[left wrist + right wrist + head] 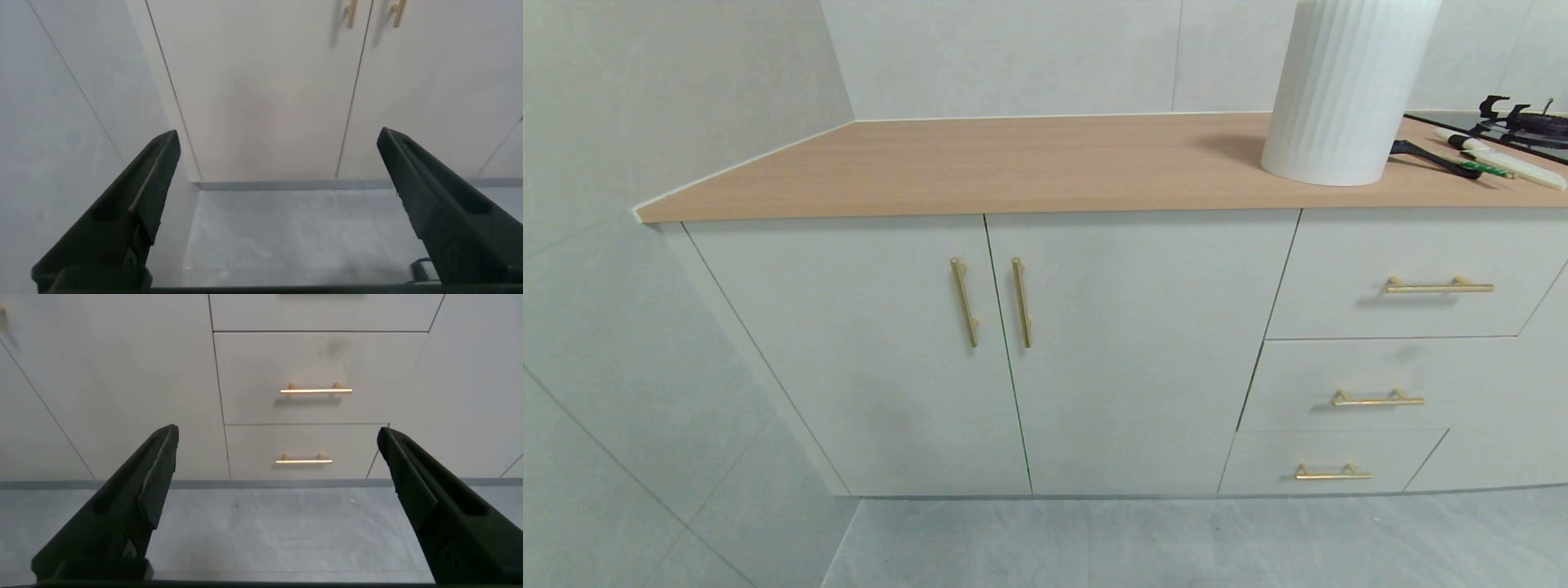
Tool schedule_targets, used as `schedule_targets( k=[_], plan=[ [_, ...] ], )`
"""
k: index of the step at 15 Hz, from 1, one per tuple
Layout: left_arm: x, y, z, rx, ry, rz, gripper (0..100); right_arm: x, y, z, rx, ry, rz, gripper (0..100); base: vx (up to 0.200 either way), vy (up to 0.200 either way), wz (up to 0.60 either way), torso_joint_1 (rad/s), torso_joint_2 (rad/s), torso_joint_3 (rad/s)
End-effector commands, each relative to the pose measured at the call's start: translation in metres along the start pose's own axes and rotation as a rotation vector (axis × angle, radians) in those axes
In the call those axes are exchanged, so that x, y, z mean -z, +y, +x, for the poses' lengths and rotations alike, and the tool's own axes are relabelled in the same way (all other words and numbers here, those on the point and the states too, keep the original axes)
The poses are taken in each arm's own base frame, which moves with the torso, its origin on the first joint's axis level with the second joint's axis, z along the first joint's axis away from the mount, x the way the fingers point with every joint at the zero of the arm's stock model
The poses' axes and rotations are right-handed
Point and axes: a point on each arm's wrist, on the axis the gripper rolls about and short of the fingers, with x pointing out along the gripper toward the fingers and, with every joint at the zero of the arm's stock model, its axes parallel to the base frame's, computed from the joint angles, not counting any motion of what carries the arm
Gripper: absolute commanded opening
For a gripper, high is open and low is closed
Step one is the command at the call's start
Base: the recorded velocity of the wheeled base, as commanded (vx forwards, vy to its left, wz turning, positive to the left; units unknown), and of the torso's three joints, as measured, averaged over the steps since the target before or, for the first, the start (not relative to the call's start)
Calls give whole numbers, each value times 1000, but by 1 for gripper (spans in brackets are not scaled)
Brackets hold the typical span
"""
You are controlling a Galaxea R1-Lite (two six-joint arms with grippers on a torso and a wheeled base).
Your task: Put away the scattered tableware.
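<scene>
your left gripper (276,137) and right gripper (278,433) gape before two doors (849,351), three drawers (1339,261), five brass bars (964,302); three slim utensils (1503,159) lie on the wood counter (1013,163) by a ribbed white cylinder (1339,90).

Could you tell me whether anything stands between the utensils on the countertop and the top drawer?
Nothing visible lies between them, but the top drawer, directly under the utensils, is shut and would need pulling open first.

you see your right gripper (276,434) low over the grey floor (270,535), fingers (147,478) spread wide apart, facing two closed cabinet drawers (261,367) with gold bar handles (316,390).
</scene>
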Motion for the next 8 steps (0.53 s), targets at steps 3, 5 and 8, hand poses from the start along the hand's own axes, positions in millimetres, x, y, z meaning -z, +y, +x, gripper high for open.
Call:
schedule_targets(
  k=[3, 5, 8],
  plan=[
    [1, 0, 0, 2, 0, -14, 100, 0, 0, 0, 0, 1, 4, 100, 0, 0, 0, 0, 0, 0],
    [1, 0, 0, 1, 0, -20, 100, 0, 0, 0, 0, 3, 3, 100, 0, 0, 0, 0, 0, 0],
    [1, 0, 0, 1, 0, -20, 100, 0, 0, 0, 0, 3, 4, 100, 0, 0, 0, 0, 0, 0]
  ],
)
